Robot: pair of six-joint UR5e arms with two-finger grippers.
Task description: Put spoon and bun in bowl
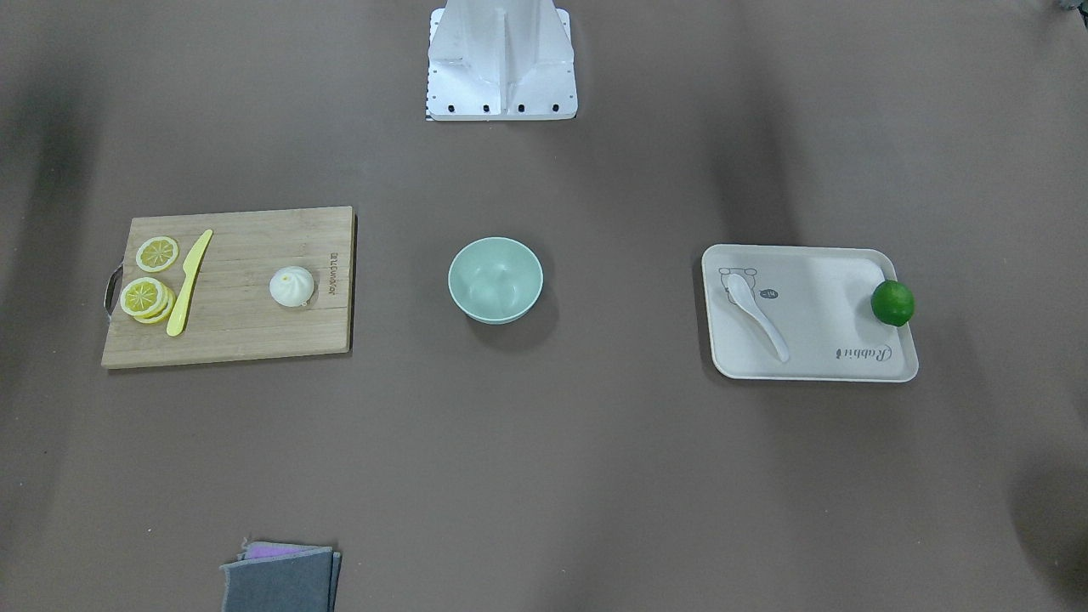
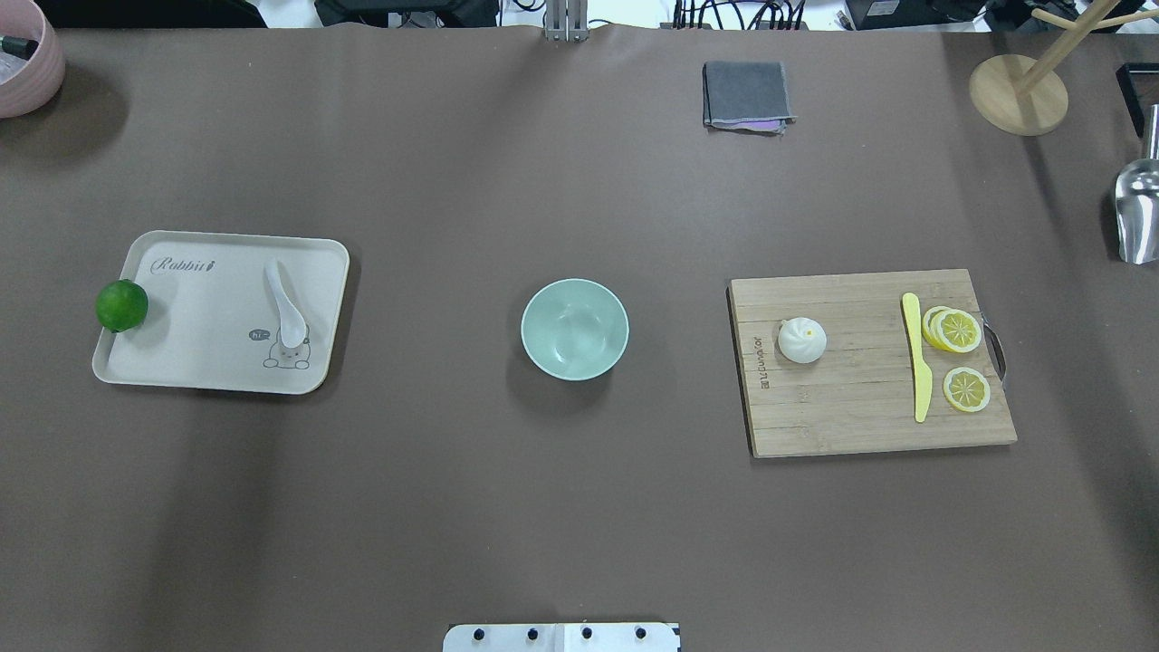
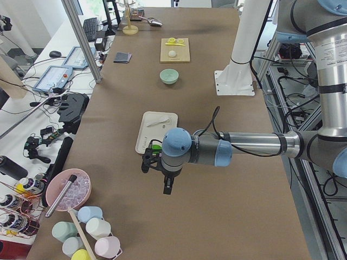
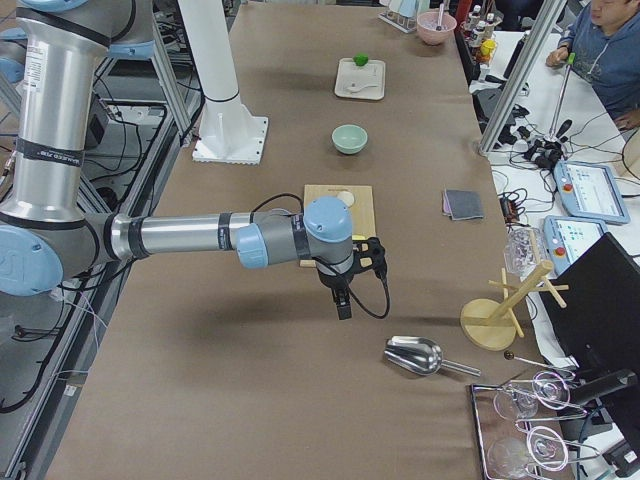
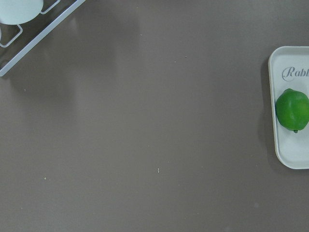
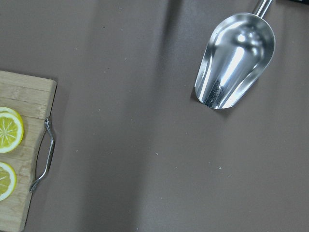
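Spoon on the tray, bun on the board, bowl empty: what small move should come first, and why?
Probably shift the left end effector along the table until it is above the spoon. It hangs past the end of the tray, beyond the lime, and the bowl holds nothing yet.

Between tray (image 2: 208, 317) with spoon (image 2: 285, 308) and board (image 2: 842, 398) with bun (image 2: 801, 340), the bowl (image 2: 574, 329).

A long table (image 2: 579, 507) under a dull brown covering runs down the room, evenly lit, with only soft shadows. Along one side stands a white bench (image 3: 62, 38) crowded with a keyboard (image 3: 89, 27) and control pendants (image 3: 52, 79) behind slanted aluminium posts (image 3: 82, 40), where a person in blue (image 4: 605, 45) sits.
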